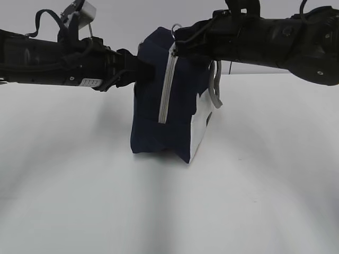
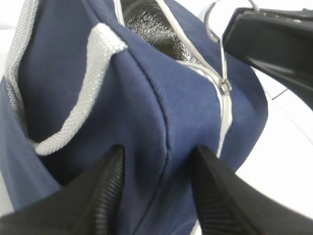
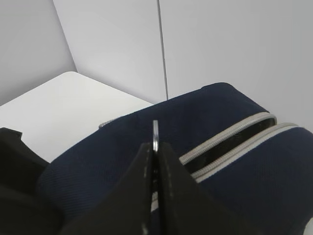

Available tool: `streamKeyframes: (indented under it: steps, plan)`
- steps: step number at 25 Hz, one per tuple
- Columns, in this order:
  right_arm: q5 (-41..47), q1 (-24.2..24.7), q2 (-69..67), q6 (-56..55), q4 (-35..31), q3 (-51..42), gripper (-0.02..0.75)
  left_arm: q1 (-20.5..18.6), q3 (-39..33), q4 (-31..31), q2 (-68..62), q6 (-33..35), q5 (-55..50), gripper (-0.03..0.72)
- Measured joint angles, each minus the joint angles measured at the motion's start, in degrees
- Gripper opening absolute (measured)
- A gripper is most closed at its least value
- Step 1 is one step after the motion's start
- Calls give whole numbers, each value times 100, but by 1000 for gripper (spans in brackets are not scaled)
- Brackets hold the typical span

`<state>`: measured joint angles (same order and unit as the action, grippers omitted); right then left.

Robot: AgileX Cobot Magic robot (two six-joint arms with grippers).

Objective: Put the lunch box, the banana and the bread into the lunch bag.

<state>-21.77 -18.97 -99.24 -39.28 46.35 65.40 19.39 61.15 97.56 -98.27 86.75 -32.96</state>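
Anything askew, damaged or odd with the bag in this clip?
Nothing looks damaged. The lunch bag stands upright, left claw part open around its end, right claw shut on the ring pull; zipper partly open. No food in view.

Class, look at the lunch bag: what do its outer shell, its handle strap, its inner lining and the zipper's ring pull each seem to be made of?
Lunch bag shell: woven navy fabric, matte; a fine ribbed weave shows. Handle strap: grey woven webbing, coarse ribs. Inner lining: probably foil-like insulating film, dark, shiny and crinkled. Ring pull: likely metal, thin and bright, pinched in the right gripper.
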Motion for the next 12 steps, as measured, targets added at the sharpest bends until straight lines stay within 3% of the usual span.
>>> streamKeyframes:
  steps: [12]
  plan:
    - [0,0,0,-89,4,0,-16,0,5,11,-93,0,-45,89]
